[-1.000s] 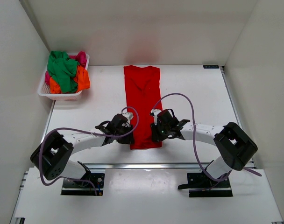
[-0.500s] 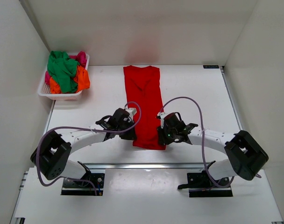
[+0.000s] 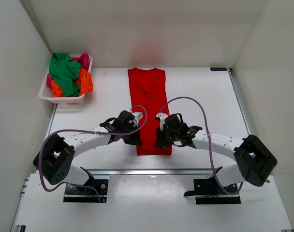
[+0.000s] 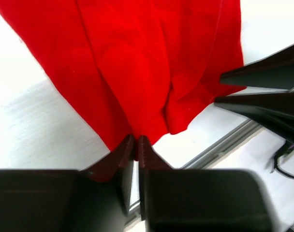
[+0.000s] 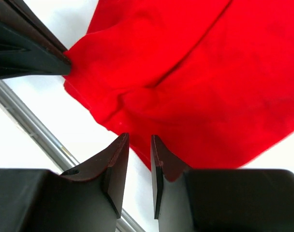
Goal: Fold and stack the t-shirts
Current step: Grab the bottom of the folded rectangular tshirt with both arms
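**At the near hem of the red t-shirt [image 3: 149, 96]: one clamp on, one off**

On the table [image 3: 200, 96], your red t-shirt lies as a long narrow strip. Its collar is at the far end and its hem is close to the near rail [image 3: 185, 170].

Writing: a small dark label [image 3: 219, 69] sits at the table's far edge. Its text is too small to read.

Left arm: it runs low from its base, forearm sweeping inward to the shirt's left edge near the hem. The left gripper [image 3: 134, 140] has its fingertips [image 4: 124, 157] pressed together on a pinch of red cloth. The cloth gathers into folds at the grip.

Right arm: the elbow is set out to the right and the forearm angles inward. The wrist is at the shirt's right edge beside the hem. The right gripper [image 3: 159, 142] has its fingers [image 5: 115, 159] narrowly apart. The slim gap between them shows the shirt's edge and bare table beneath.

The two grippers face each other across the width of the strip, and each wrist view shows the other's dark fingers at the cloth's edge.

A purple cable [image 3: 185, 99] loops above each forearm.

At the far left, well apart from the red one, a white basket [image 3: 65, 100] holds a heap: a green t-shirt [image 3: 65, 72], an orange t-shirt [image 3: 85, 82] and a pink t-shirt [image 3: 83, 59].
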You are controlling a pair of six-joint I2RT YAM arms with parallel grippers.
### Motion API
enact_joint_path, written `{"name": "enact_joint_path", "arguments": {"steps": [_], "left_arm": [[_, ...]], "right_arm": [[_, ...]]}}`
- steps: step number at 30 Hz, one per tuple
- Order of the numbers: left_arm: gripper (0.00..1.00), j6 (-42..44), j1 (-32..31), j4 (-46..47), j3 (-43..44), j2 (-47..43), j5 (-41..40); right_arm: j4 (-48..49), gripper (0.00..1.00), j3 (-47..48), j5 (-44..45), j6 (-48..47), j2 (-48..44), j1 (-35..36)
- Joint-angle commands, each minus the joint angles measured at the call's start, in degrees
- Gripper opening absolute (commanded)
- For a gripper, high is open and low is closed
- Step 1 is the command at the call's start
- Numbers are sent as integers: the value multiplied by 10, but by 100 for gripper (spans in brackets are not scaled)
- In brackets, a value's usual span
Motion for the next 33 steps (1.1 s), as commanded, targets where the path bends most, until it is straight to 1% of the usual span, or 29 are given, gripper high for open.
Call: {"name": "enact_joint_path", "arguments": {"steps": [1,2,5,10,15,19,21,22,27,31,32,33], "left_arm": [[10,1,5,-2,18,-1,15],[7,2,2,-4,18,-2,18],[5,-5,3,4,20,-4,29],[5,-7,-2,4,36,-3,33],[5,-14,2,3,53,-18,44],[5,-13,2,-10,70,-21,59],[5,-16,-1,-5,74,-24,64],[5,-19,-1,0,74,-23,68],[5,-16,-16,0,88,-9,83],[6,-19,-16,-2,101,-9,85],[6,-20,-19,-3,104,-11,88],[6,-18,-16,-9,107,-13,87]], "right_arm": [[40,22,-5,-12,21,4,9],[54,22,-10,-17,25,2,10],[85,21,-28,-27,38,13,9],[113,20,-23,-45,52,44,30],[119,21,-36,-41,66,72,49],[114,20,-53,-34,83,86,44],[107,20,-52,-24,90,91,37],[106,19,-53,-33,88,92,34],[106,20,-62,-37,95,51,21],[90,20,-68,-33,102,9,-1],[89,22,-71,-26,104,7,-5],[71,20,-70,-28,102,7,-6]]}}
